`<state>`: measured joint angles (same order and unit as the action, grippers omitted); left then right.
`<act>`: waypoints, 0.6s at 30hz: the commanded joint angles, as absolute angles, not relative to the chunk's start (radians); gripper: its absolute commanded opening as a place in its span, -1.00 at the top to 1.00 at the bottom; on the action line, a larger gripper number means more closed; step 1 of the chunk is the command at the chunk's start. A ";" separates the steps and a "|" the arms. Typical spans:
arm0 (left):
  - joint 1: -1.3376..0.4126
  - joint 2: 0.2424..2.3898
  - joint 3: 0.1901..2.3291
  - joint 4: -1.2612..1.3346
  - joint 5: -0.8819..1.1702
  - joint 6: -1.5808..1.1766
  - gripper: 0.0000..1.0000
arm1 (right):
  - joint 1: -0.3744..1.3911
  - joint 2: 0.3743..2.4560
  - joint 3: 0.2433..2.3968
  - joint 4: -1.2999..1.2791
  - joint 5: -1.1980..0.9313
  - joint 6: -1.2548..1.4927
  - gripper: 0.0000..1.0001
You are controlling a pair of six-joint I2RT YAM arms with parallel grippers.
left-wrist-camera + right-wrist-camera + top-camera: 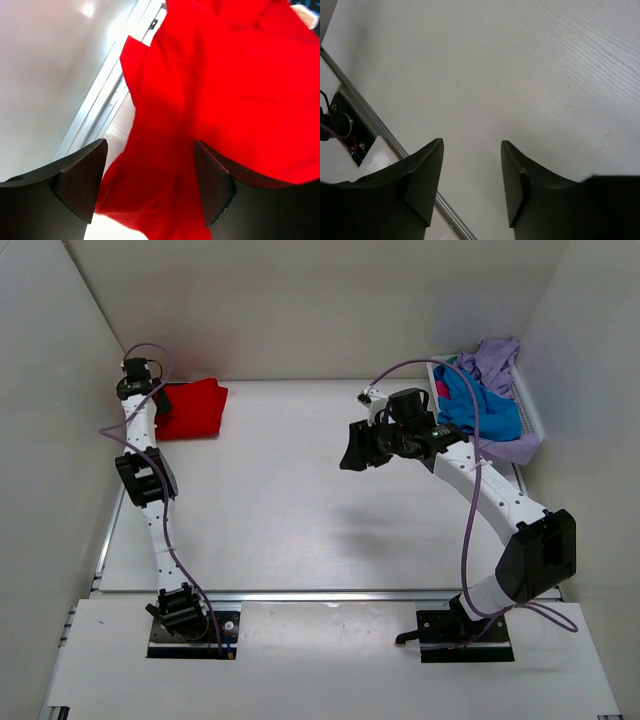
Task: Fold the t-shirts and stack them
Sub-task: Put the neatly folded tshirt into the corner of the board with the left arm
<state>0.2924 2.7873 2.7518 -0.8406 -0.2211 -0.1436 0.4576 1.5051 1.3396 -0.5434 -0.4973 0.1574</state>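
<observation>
A folded bright red t-shirt lies at the table's far left. My left gripper is open right at its left edge; in the left wrist view the red cloth fills the space between and beyond the spread fingers. Blue and lavender t-shirts lie heaped in a white slatted basket at the far right. My right gripper is open and empty, held above the bare table, left of the basket. The right wrist view shows only tabletop between its fingers.
White walls close in the table on the left, back and right. A metal rail runs along the table's near edge. The arm bases sit at the near edge.
</observation>
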 commanded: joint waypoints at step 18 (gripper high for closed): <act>0.186 1.876 2.021 -1.036 -0.020 -0.118 -0.98 | 0.217 1.390 1.243 -0.568 -0.367 0.113 -0.98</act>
<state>0.1986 2.0052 2.1788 -0.9623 -0.1108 -0.1307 0.2687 1.3960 1.2488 -0.5587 -0.3805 0.1303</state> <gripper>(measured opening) 0.980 0.992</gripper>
